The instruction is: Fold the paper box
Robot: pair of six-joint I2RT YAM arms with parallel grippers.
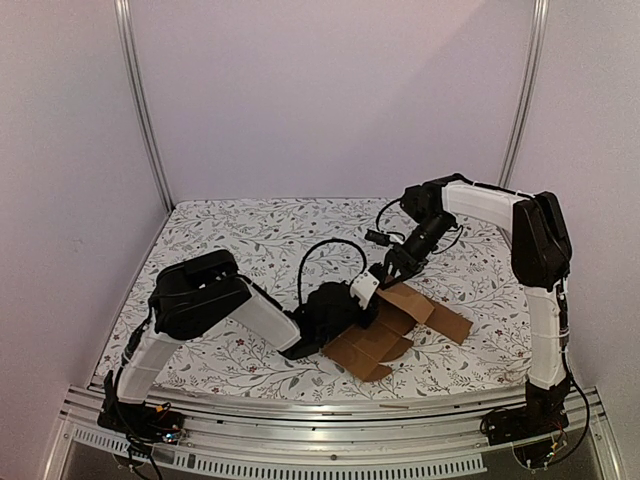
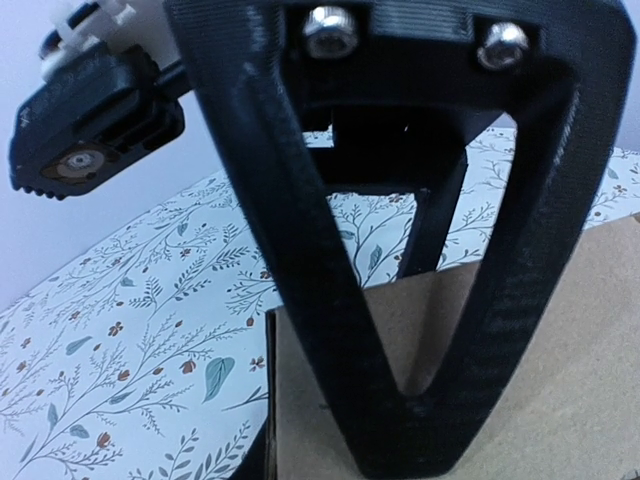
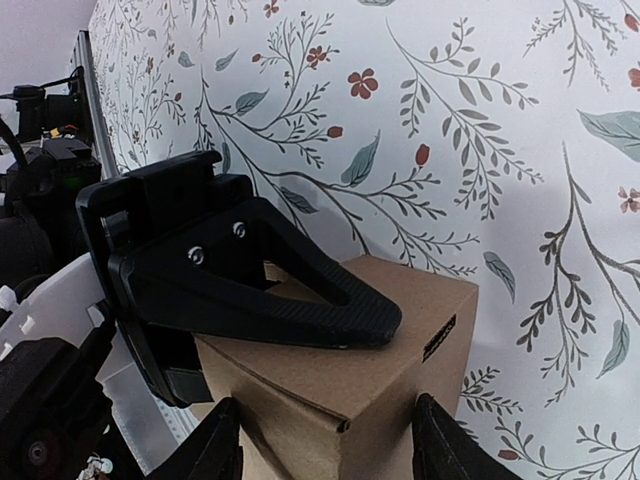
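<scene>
Paper box (image 1: 385, 335) sits a bit right of the table's middle, close to the near edge, with both arms meeting over it.

Going left to right: the left claw (image 1: 372, 302) is clenched on one upright cardboard panel. In its wrist view, one finger is in front of the panel and the other behind. Next to it, part of the carton already stands up as a little cube-like corner. Further right and toward the front, the flaps (image 1: 445, 320) lie flat on the table. The right claw (image 1: 392, 274) comes in from the far right with its jaws spread, straddling the raised corner. I can't tell if its tips actually touch the cardboard.

So I'd call it roughly halfway: one section is formed and held, while the outer flaps are yet to be lifted and tucked.

The surface is a white floral cloth (image 1: 250, 230), wrinkle-free as far as I can see. Around it are plain pale walls, two metal posts (image 1: 145, 110) and an aluminium rail (image 1: 330, 410) along the near edge.
</scene>
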